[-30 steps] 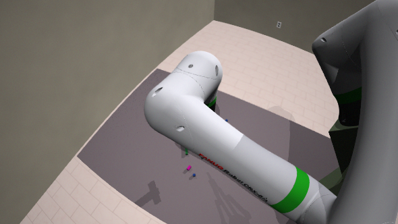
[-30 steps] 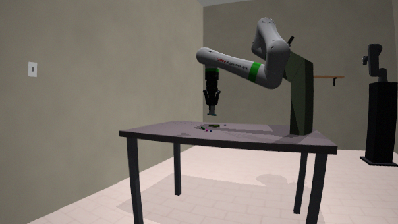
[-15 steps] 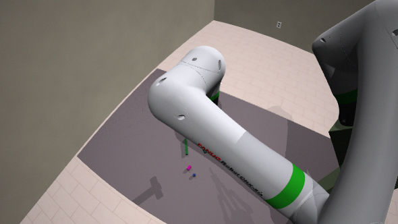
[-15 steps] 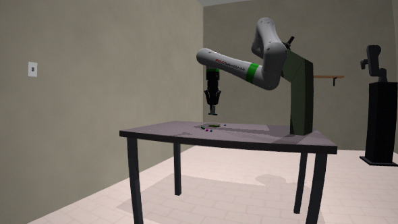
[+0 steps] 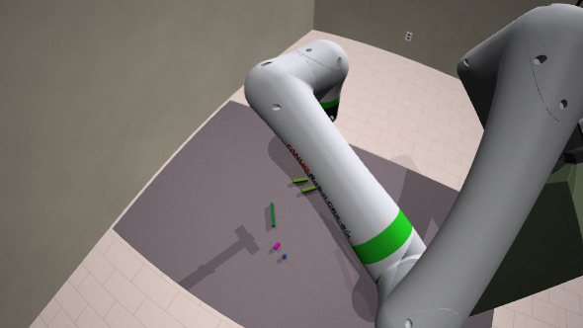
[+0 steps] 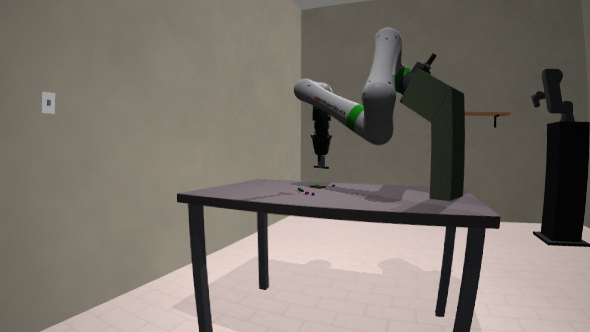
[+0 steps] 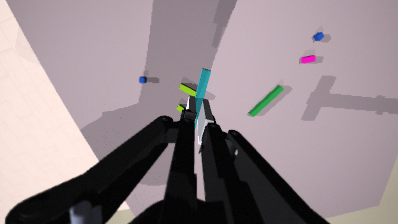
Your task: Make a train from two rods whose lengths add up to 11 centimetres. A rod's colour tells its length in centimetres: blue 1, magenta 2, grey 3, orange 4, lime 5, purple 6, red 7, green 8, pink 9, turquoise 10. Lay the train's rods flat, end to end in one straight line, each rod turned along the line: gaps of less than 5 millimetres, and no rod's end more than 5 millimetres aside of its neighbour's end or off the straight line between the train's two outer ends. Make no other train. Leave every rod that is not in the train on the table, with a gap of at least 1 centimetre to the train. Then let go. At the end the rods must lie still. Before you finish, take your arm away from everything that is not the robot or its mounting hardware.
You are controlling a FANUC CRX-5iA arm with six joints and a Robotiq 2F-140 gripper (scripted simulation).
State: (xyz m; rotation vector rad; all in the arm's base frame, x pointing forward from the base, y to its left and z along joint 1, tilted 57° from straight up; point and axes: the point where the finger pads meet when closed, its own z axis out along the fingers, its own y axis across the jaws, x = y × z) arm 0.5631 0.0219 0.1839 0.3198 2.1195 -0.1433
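Observation:
My gripper (image 7: 196, 107) (image 6: 320, 163) is shut on a turquoise rod (image 7: 203, 86) and holds it high above the table; in the top view the arm hides it. Below on the dark table (image 5: 198, 163) (image 6: 350, 210) lie two lime rods (image 5: 299, 180) (image 5: 308, 189), side by side; they also show in the wrist view (image 7: 188, 90) (image 7: 180, 108). A green rod (image 5: 272, 214) (image 7: 266, 100) lies apart from them. A magenta rod (image 5: 277, 245) (image 7: 308, 59) and a blue cube (image 5: 284, 256) (image 7: 318, 36) lie close together. A second blue cube (image 7: 143, 79) lies alone.
The robot's dark green base (image 6: 440, 135) stands at the table's right end. A black stand (image 6: 565, 180) stands on the floor to the right. The table's edge shows at the left of the wrist view.

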